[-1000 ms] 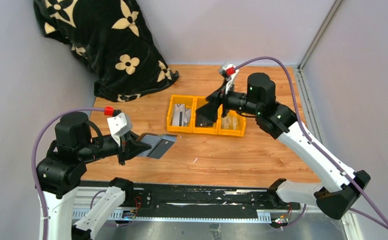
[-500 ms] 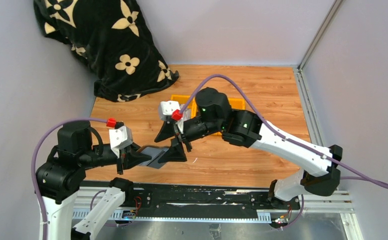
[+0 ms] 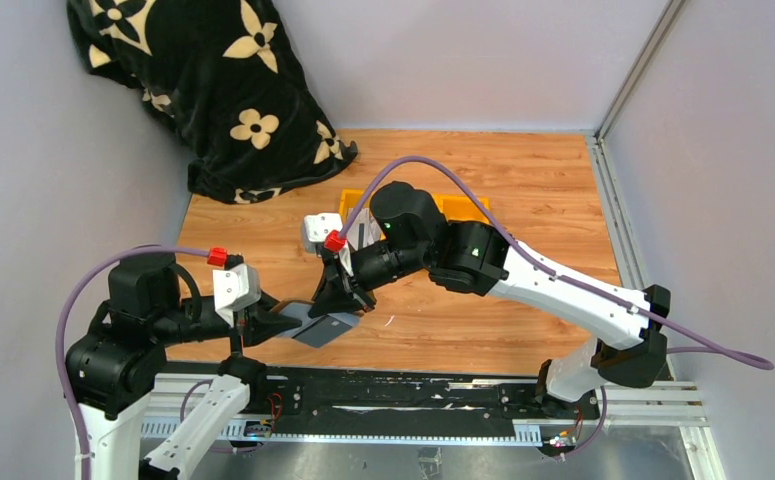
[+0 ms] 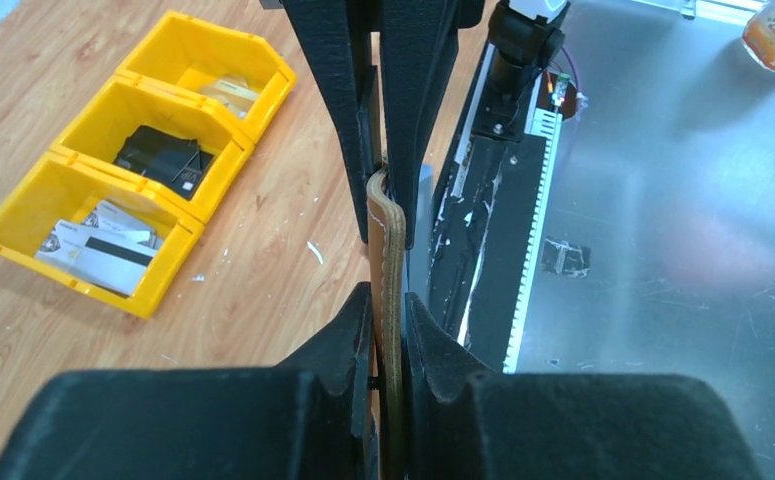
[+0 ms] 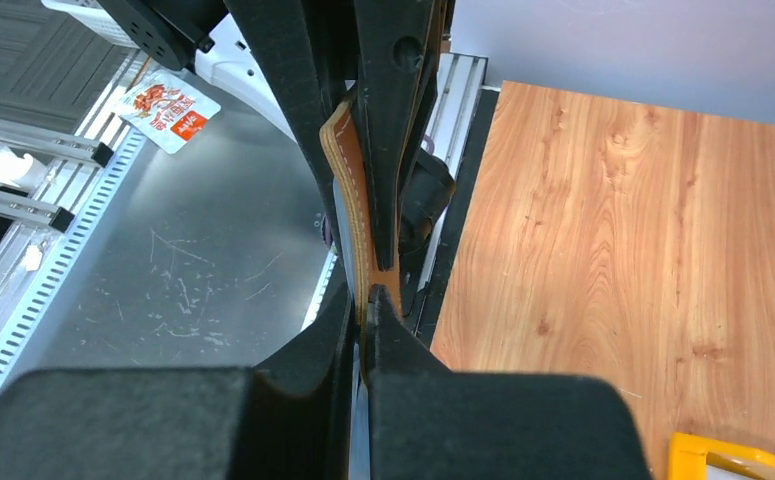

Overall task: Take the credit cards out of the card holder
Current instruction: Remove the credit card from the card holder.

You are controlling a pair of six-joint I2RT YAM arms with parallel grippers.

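The card holder (image 3: 303, 322), brown leather with a grey inner face, hangs well above the table's near edge between both arms. My left gripper (image 3: 279, 318) is shut on its left end; in the left wrist view the leather edge (image 4: 387, 240) runs up from that gripper (image 4: 391, 312). My right gripper (image 3: 348, 302) is shut at the holder's other end. In the right wrist view its jaws (image 5: 367, 306) pinch a thin grey credit card edge (image 5: 339, 235) right beside the leather (image 5: 348, 170). More credit cards (image 4: 88, 250) lie in a yellow bin.
Three joined yellow bins (image 4: 141, 296) sit mid-table, mostly hidden behind the right arm in the top view (image 3: 463, 206); the middle one holds a black item (image 4: 158, 160). A black flowered blanket (image 3: 213, 90) fills the far left corner. The metal base rail (image 3: 383, 400) runs below.
My right arm swung from the yellow bins to the card holder and its jaws went from wide open to shut at the holder's end. The left gripper kept its hold and sank slightly.
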